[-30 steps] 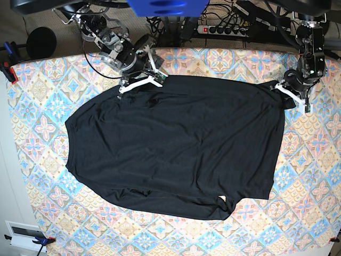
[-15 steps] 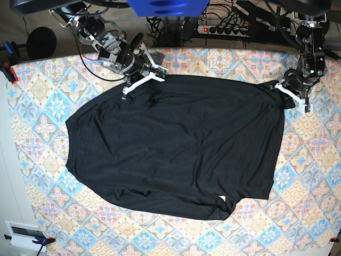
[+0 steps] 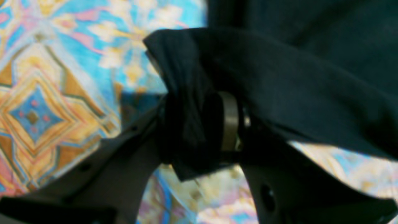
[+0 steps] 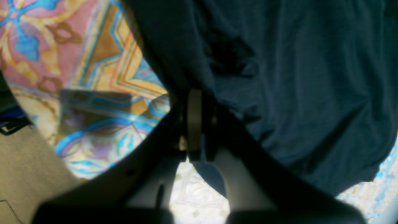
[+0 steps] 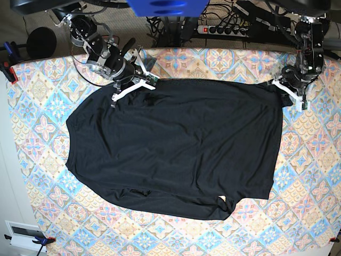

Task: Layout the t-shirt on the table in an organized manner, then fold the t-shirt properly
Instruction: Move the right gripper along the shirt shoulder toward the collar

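Observation:
The black t-shirt [image 5: 176, 149] lies spread over the patterned table [image 5: 42, 122], with a small tuck at its near hem. At the shirt's far left edge my right gripper [image 5: 133, 88] points down. In the right wrist view that gripper [image 4: 194, 121] is shut, and the t-shirt [image 4: 311, 77] is pinched at its tips. My left gripper [image 5: 289, 93] is at the far right corner. The left wrist view shows this gripper [image 3: 199, 127] part open around a bunched fold of the t-shirt [image 3: 311, 77] just above the table [image 3: 46, 93].
Behind the table's far edge lie a power strip [image 5: 224, 29] and cables. A black round object [image 5: 41, 41] sits at the back left, and a clamp [image 5: 8, 69] grips the left edge. A white device [image 5: 24, 234] is at the near left corner.
My right gripper closed on the shirt's far edge. The left gripper shifted slightly back, still holding its corner.

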